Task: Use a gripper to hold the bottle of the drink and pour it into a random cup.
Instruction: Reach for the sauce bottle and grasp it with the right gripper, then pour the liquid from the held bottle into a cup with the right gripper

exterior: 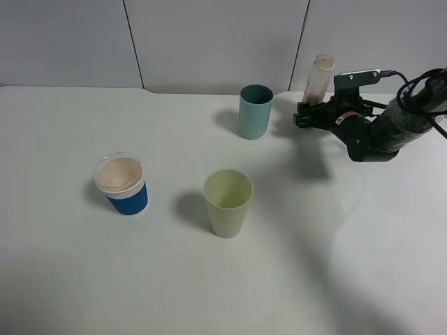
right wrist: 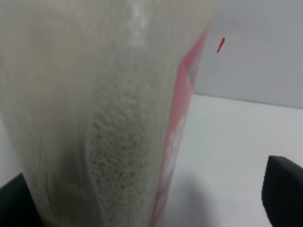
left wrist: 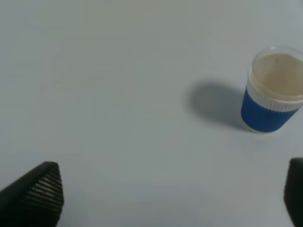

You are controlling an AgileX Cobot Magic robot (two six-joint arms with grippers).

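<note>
The bottle, its red-and-white label unreadable, stands between the right hand's wide-spread fingers.

White matte table fills most of the high view, its far edge meeting a pale grey wall — 3 flat panels divided by 2 dark slanting seams. Light is soft and even — shadows are blurred at the edges.

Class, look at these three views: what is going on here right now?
The right gripper has its fingers either side of the upright bottle, one finger visibly apart from it, so no grip yet. The teal cup stands just beside it; the bottle is not yet tilted. The left gripper hangs open near the blue ribbed cup.
</note>
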